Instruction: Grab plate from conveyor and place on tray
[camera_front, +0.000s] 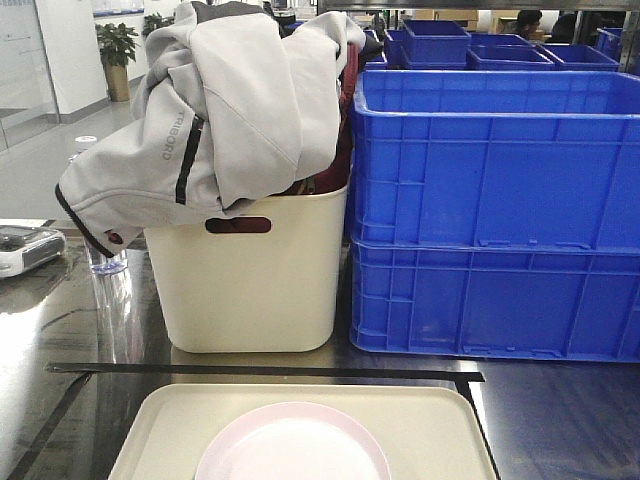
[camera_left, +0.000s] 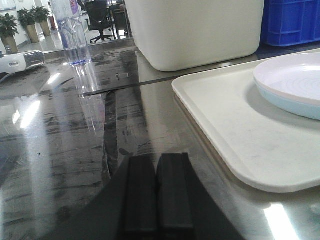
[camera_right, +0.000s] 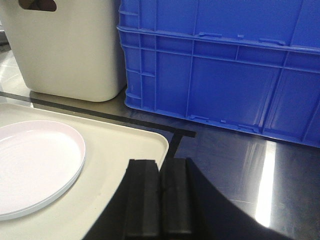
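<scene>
The pale pink plate (camera_front: 293, 447) lies flat in the middle of the cream tray (camera_front: 170, 425) at the bottom of the front view. It also shows at the right of the left wrist view as the plate (camera_left: 292, 80) on the tray (camera_left: 225, 120), and at the left of the right wrist view as the plate (camera_right: 35, 165) on the tray (camera_right: 120, 150). My left gripper (camera_left: 157, 160) is shut and empty, low over the steel table left of the tray. My right gripper (camera_right: 160, 164) is shut and empty over the tray's right end. The conveyor is out of view.
A tall cream bin (camera_front: 255, 285) stuffed with a grey jacket (camera_front: 210, 110) stands just behind the tray. Stacked blue crates (camera_front: 495, 210) stand to its right. A clear bottle (camera_left: 72, 35) stands far left. Black tape lines (camera_front: 270, 372) mark the steel table (camera_front: 560, 420).
</scene>
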